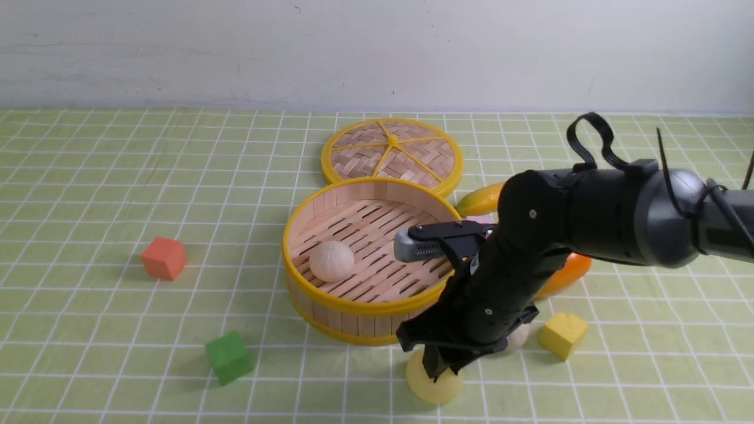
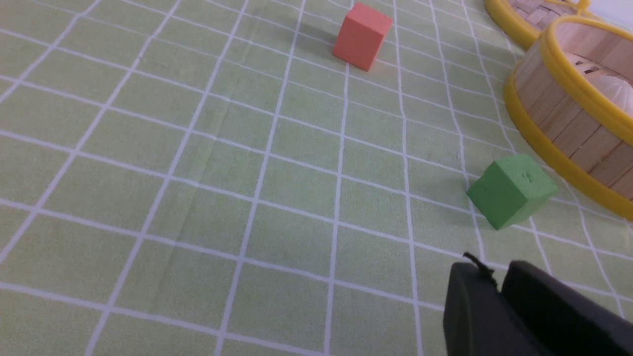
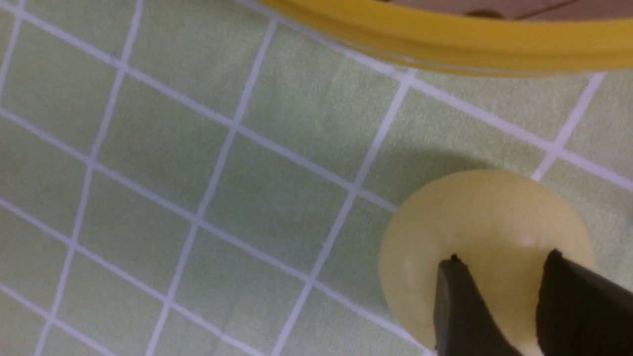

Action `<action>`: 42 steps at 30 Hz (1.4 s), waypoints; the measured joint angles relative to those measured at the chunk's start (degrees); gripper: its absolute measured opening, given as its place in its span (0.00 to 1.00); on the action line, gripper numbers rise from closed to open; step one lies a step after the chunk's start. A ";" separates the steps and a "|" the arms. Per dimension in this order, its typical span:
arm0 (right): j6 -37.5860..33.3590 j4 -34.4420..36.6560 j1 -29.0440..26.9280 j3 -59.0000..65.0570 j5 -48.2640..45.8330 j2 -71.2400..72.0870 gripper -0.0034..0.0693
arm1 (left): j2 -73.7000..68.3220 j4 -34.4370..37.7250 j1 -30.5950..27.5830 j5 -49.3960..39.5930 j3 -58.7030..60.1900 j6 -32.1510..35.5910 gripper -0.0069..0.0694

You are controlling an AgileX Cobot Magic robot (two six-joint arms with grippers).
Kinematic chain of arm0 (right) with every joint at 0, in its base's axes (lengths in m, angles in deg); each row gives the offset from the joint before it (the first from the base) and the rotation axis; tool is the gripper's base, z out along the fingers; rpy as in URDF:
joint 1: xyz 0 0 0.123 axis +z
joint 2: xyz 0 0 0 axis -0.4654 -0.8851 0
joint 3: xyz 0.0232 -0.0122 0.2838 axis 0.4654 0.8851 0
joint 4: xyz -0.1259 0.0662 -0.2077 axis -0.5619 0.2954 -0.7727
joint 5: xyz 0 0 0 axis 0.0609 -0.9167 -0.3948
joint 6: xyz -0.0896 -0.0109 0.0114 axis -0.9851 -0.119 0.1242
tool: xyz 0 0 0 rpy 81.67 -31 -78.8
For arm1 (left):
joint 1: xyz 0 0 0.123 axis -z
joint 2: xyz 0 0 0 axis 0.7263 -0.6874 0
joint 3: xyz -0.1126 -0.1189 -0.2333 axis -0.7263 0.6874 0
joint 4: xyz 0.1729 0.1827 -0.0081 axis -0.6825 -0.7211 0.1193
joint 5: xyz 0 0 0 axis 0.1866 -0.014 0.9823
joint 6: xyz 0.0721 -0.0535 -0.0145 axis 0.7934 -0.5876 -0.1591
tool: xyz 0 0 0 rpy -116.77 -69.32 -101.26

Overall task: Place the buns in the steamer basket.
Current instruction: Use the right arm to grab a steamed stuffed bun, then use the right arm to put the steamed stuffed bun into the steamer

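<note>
The steamer basket stands mid-table with one off-white pleated bun on its slotted floor; that bun also shows in the left wrist view. My right gripper reaches down in front of the basket, its fingers parted over the smooth pale yellow bun, which rests on the cloth. A second off-white bun peeks out behind the right arm. My left gripper hangs over the cloth near the green cube, fingers together and holding nothing.
The woven lid lies behind the basket. An orange mango sits to the basket's right, behind the arm. A red cube, a green cube and a yellow cube lie on the checked cloth.
</note>
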 joint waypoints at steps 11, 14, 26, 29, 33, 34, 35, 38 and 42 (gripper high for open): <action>0.00 0.44 0.00 -0.49 0.29 -0.83 0.19 | 0.00 0.00 0.00 0.00 0.00 0.00 0.21; 0.00 0.44 0.00 -0.49 0.29 -0.83 0.10 | 0.00 0.00 0.00 0.00 0.00 0.00 0.22; 0.00 0.44 -0.05 -0.49 -0.01 -0.47 0.05 | 0.00 0.00 0.00 0.00 0.00 0.00 0.24; 0.00 0.38 -0.05 -0.49 -1.04 0.36 0.05 | 0.00 0.00 0.00 0.00 0.00 0.00 0.24; 0.00 -0.02 -0.05 -0.49 -2.77 1.50 0.05 | 0.00 0.00 0.00 0.00 0.00 0.00 0.25; 0.00 -0.01 -0.05 -0.49 -3.25 1.80 0.05 | 0.00 0.00 0.00 0.00 0.00 0.00 0.25; 0.00 -0.08 -0.05 -0.49 -3.60 2.22 0.05 | 0.00 0.00 0.00 0.00 0.00 0.00 0.25; -0.05 -0.37 -0.05 -0.49 -4.71 3.42 0.05 | 0.00 0.00 0.00 0.00 0.00 0.00 0.26; -0.05 -0.69 -0.05 -1.01 -5.56 5.09 0.05 | 0.00 0.00 0.00 0.00 0.00 0.00 0.26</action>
